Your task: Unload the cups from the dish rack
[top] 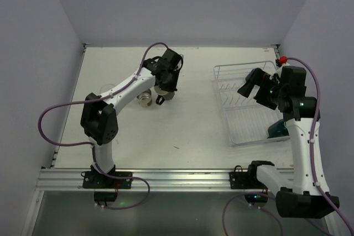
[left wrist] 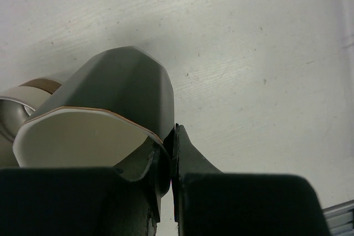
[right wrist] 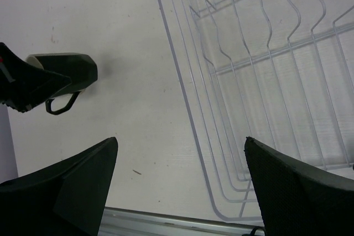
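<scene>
left gripper (left wrist: 168, 158) pinches the rim of a dark grey mug (left wrist: 121, 81) over the table (left wrist: 249, 53), just beside 1 cream cup (left wrist: 22, 109). right gripper (right wrist: 180, 147) hangs spread wide above the dish rack (right wrist: 265, 53), which holds 1 teal cup (top: 276, 130) and 1 dark blue cup.

Rim of dark mug (left wrist: 119, 81) in left tool (left wrist: 168, 156)

Teal cup (top: 275, 131) partly hid behind R arm (top: 303, 136); cream cup (left wrist: 22, 95) cut at edge.
</scene>
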You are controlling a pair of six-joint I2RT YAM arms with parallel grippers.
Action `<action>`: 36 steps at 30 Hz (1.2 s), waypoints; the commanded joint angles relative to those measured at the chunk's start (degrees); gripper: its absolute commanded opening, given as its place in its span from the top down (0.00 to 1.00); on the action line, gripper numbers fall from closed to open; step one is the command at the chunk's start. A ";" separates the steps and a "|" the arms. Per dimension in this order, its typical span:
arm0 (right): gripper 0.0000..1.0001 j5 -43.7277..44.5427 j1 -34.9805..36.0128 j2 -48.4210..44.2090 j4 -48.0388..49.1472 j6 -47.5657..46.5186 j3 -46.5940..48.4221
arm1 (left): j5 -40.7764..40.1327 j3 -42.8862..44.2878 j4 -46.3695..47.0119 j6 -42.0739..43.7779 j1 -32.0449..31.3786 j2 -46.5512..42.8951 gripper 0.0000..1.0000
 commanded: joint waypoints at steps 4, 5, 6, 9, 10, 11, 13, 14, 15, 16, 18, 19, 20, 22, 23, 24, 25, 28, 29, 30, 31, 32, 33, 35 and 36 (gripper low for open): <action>0.01 2.33 0.04 -2.25 -1.86 -1.44 1.62 | -5.52 5.73 -0.27 1.80 -0.29 2.91 1.00; 0.01 2.68 0.04 -2.43 -2.03 -1.44 1.80 | -5.44 5.56 -0.18 1.80 -0.29 3.52 1.00; 0.01 3.03 0.04 -2.69 -2.38 -1.53 1.97 | -4.74 5.47 -0.09 1.80 -0.29 3.70 1.00; 0.01 3.30 0.04 -2.96 -2.74 -1.70 2.15 | -5.08 5.29 0.44 1.80 -0.29 4.49 1.00; 0.01 3.30 -0.05 -2.96 -2.82 -1.79 2.15 | -5.26 5.38 0.44 1.97 -0.29 4.75 1.00; 0.01 3.56 0.04 -2.87 -2.91 -1.79 1.98 | -5.52 5.47 0.26 1.97 -0.29 5.19 1.00; 0.01 3.74 0.04 -3.13 -2.83 -1.88 1.54 | -5.70 5.47 0.09 1.97 -0.29 5.37 1.00; 0.01 4.00 0.04 -3.05 -2.83 -1.88 1.36 | -5.70 5.21 0.09 1.97 -0.29 5.37 1.00; 0.01 4.09 0.04 -3.13 -2.91 -1.88 1.27 | -5.70 5.03 0.09 1.97 -0.29 5.37 1.00; 0.01 4.26 0.04 -3.13 -2.91 -1.96 1.10 | -5.70 4.94 0.09 1.97 -0.38 5.46 1.00; 0.01 4.44 0.04 -3.22 -2.91 -1.97 1.01 | -6.13 4.68 0.00 1.97 -0.29 5.55 1.00; 0.01 4.44 0.04 -3.13 -2.91 -1.97 1.01 | -6.22 4.59 0.00 1.97 -0.29 5.37 1.00; 0.01 4.35 0.04 -3.31 -2.83 -1.97 0.92 | -6.23 4.33 0.00 1.89 -0.29 5.37 1.00; 0.01 4.44 0.04 -3.39 -2.83 -1.88 0.74 | -5.88 4.15 0.09 1.80 -0.29 5.46 1.00; 0.01 4.44 0.04 -3.40 -2.83 -1.88 0.74 | -5.70 3.80 0.09 1.80 -0.29 5.63 1.00; 0.01 4.44 0.04 -3.40 -2.83 -1.88 0.74 | -5.79 3.80 0.09 1.80 -0.38 5.81 1.00; 0.01 4.44 0.04 -3.40 -2.83 -1.96 0.74 | -5.79 3.62 0.00 1.80 -0.38 5.81 1.00; 0.01 4.62 0.04 -3.66 -2.91 -1.96 0.48 | -5.87 3.18 0.09 1.71 -0.29 5.99 1.00; 0.01 4.70 0.04 -3.75 -2.91 -1.88 0.48 | -5.70 2.92 0.17 1.62 -0.29 6.07 1.00; 0.01 4.71 0.04 -3.75 -2.91 -1.88 0.39 | -5.52 2.83 0.26 1.62 -0.29 6.07 1.00; 0.01 4.79 0.04 -3.75 -2.91 -1.88 0.30 | -5.52 2.75 0.26 1.62 -0.29 6.16 1.00; 0.01 4.79 0.04 -3.66 -2.91 -1.88 0.22 | -5.61 2.74 0.26 1.62 -0.29 6.34 1.00; 0.01 4.79 0.04 -3.75 -2.91 -1.88 0.13 | -5.61 2.66 0.18 1.62 -0.29 6.34 1.00; 0.01 4.79 0.04 -3.84 -2.83 -1.97 -0.05 | -5.52 2.31 0.26 1.62 -0.29 6.60 1.00; 0.01 4.79 0.04 -3.84 -2.74 -1.88 -0.05 | -5.44 2.13 0.44 1.54 -0.29 6.51 1.00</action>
